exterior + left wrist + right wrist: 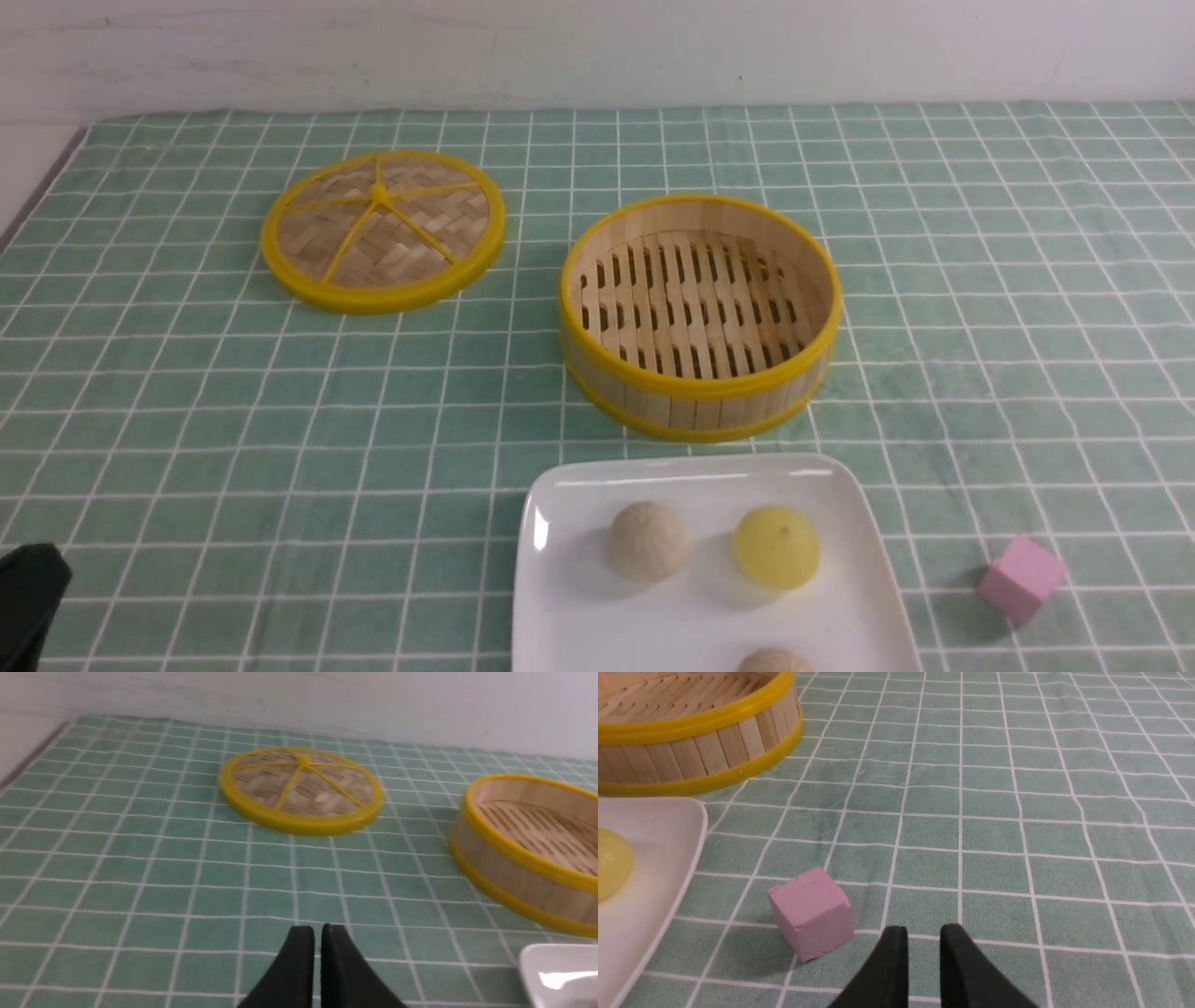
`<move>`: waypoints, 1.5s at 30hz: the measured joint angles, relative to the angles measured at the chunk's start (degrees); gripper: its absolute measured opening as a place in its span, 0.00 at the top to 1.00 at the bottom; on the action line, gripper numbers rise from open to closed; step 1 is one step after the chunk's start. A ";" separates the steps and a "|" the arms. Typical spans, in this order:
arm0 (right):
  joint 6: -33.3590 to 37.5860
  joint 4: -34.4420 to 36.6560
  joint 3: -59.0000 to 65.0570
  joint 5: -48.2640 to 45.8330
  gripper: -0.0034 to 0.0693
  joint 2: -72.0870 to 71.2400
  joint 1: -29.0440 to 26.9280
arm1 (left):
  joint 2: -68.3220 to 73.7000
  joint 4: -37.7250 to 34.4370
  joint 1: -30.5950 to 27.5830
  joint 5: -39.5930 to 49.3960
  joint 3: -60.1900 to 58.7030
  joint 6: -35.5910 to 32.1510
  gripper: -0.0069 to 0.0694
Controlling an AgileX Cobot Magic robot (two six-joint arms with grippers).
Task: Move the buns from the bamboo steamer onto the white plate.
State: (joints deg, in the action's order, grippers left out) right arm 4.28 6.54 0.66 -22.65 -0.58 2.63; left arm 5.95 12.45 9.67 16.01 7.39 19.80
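Both pincers [317, 935] [923, 938] empty, slightly parted

- The bamboo steamer [700, 392] stands upright and uncovered near the middle of the bench, its pale slatted floor bare, with yellow rims top and bottom.
- The white plate [560, 597], glossy and rounded-square, lies just on the near side of it, not touching.
- The buns [648, 540] are on the plate: one cream dome left of centre, another cut off at the near edge.
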 joint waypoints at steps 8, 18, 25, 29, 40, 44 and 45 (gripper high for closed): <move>0.00 0.00 0.00 0.00 0.76 0.00 0.00 | -5.66 -0.30 -7.51 0.24 -8.81 -0.60 0.84; 0.00 0.00 0.00 0.00 0.75 0.00 0.00 | -6.57 -0.27 -7.63 5.31 -8.92 -0.60 0.83; 0.00 0.00 0.00 0.00 0.75 0.00 0.00 | -6.57 -0.27 -7.63 5.43 -8.87 -0.60 0.82; 0.00 0.00 0.00 0.00 0.74 0.00 0.00 | -6.57 -0.04 -7.63 5.43 -8.87 -0.60 0.81; 0.00 0.00 0.00 0.00 0.73 0.00 0.00 | -6.57 0.00 -7.63 5.50 -8.87 -0.60 0.80; 0.00 0.00 0.00 0.00 0.72 0.00 0.00 | -6.57 0.06 -7.63 5.50 -8.87 -0.60 0.80; 0.00 0.00 0.00 0.00 0.72 0.00 0.00 | -6.57 0.06 -7.63 5.50 -8.87 -0.60 0.79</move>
State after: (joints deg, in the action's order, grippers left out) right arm 4.28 6.54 0.66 -22.65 -0.58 2.63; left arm -0.62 12.51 2.04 21.50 -1.48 19.20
